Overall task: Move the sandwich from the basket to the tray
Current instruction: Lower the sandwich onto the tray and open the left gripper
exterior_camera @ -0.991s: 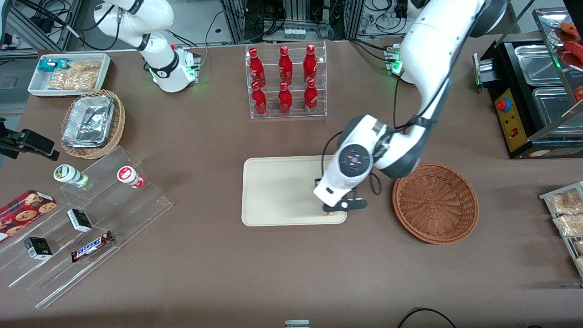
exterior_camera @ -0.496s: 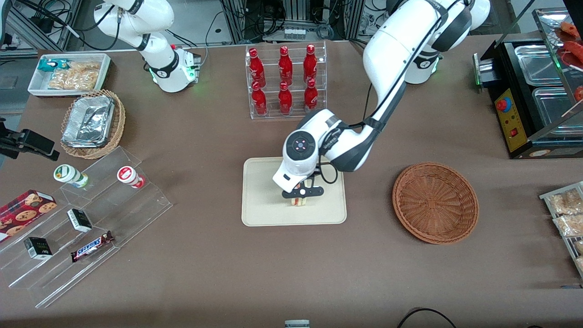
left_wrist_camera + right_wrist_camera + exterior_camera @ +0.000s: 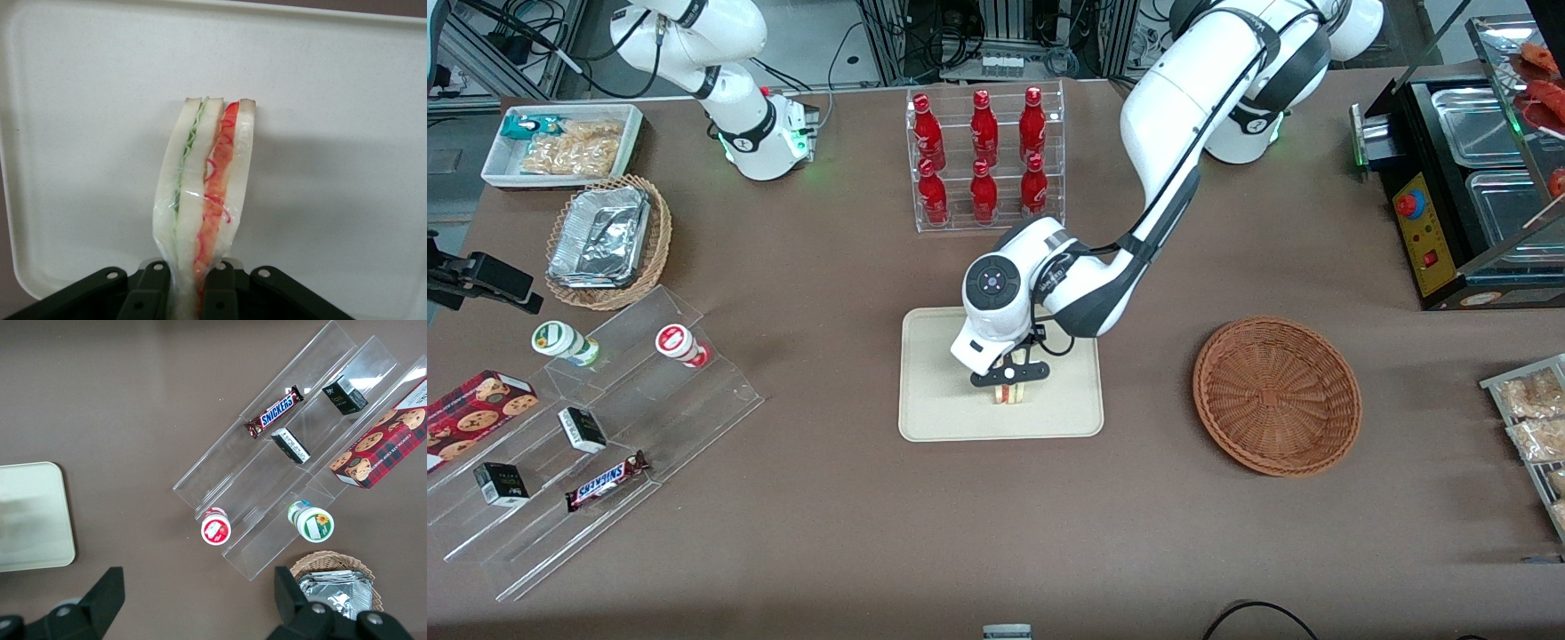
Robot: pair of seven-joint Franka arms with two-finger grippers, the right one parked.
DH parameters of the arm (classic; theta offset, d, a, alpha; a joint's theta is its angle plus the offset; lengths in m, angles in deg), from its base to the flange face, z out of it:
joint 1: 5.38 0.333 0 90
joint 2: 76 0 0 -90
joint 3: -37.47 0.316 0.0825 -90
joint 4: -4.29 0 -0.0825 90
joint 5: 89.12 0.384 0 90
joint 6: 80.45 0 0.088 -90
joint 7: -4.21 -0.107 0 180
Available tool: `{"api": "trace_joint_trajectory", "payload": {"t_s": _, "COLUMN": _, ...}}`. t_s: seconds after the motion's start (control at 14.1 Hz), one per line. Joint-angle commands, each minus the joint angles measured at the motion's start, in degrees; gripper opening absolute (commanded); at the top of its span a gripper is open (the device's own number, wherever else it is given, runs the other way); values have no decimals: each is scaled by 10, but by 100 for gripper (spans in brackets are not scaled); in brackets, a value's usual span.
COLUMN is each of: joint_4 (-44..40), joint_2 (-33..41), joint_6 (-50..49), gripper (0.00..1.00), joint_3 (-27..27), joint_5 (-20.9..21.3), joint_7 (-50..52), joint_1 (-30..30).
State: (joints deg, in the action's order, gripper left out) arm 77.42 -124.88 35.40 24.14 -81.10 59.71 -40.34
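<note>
My left gripper [image 3: 1009, 384] hangs low over the middle of the beige tray [image 3: 934, 409], shut on the sandwich [image 3: 1010, 395]. In the left wrist view the sandwich [image 3: 203, 193] is a pale wedge with green and red-orange filling, its narrow end pinched between the black fingers [image 3: 152, 293] of the gripper [image 3: 187, 293], over the tray [image 3: 333, 100]. I cannot tell whether the sandwich touches the tray. The reddish-brown basket [image 3: 1277, 396] stands beside the tray, toward the working arm's end of the table, with nothing in it.
A clear rack of red bottles [image 3: 984, 158] stands farther from the front camera than the tray. Toward the parked arm's end are tiered clear shelves [image 3: 596, 427] with snacks, a tan basket with a foil container [image 3: 605, 240] and a white snack bin [image 3: 560, 142].
The gripper has carried the sandwich from the tray's corner nearest the basket to over the tray's middle, then shifted slightly farther toward the parked arm's end. It stays shut on the sandwich.
</note>
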Motion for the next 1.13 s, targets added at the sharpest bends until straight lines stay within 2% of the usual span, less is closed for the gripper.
{"api": "trace_joint_trajectory", "payload": {"t_s": 0.0, "joint_4": -14, "joint_2": -16, "joint_6": 17, "gripper": 20, "joint_3": 4, "joint_5": 12, "joint_7": 45, "joint_1": -9}}
{"api": "trace_joint_trajectory", "payload": {"t_s": 0.07, "joint_4": -14, "joint_2": -19, "joint_6": 17, "gripper": 23, "joint_3": 4, "joint_5": 12, "joint_7": 49, "joint_1": -9}}
{"api": "trace_joint_trajectory", "payload": {"t_s": 0.14, "joint_4": -15, "joint_2": -19, "joint_6": 17, "gripper": 32, "joint_3": 4, "joint_5": 12, "joint_7": 49, "joint_1": -9}}
{"api": "trace_joint_trajectory", "payload": {"t_s": 0.21, "joint_4": -15, "joint_2": -18, "joint_6": 18, "gripper": 54, "joint_3": 4, "joint_5": 12, "joint_7": 51, "joint_1": -9}}
{"api": "trace_joint_trajectory", "payload": {"t_s": 0.28, "joint_4": -15, "joint_2": -16, "joint_6": 17, "gripper": 100, "joint_3": 4, "joint_5": 12, "joint_7": 58, "joint_1": -9}}
{"api": "trace_joint_trajectory", "payload": {"t_s": 0.57, "joint_4": -13, "joint_2": 23, "joint_6": 5, "gripper": 100, "joint_3": 6, "joint_5": 16, "joint_7": 59, "joint_1": -8}}
{"api": "trace_joint_trajectory", "payload": {"t_s": 0.78, "joint_4": -19, "joint_2": 76, "joint_6": -76, "gripper": 100, "joint_3": 8, "joint_5": 15, "joint_7": 56, "joint_1": 2}}
{"api": "trace_joint_trajectory", "payload": {"t_s": 0.92, "joint_4": -18, "joint_2": 107, "joint_6": -100, "gripper": 100, "joint_3": 61, "joint_5": 8, "joint_7": 72, "joint_1": 3}}
{"api": "trace_joint_trajectory", "payload": {"t_s": 1.06, "joint_4": 6, "joint_2": 140, "joint_6": -128, "gripper": 100, "joint_3": 74, "joint_5": -8, "joint_7": 72, "joint_1": 17}}
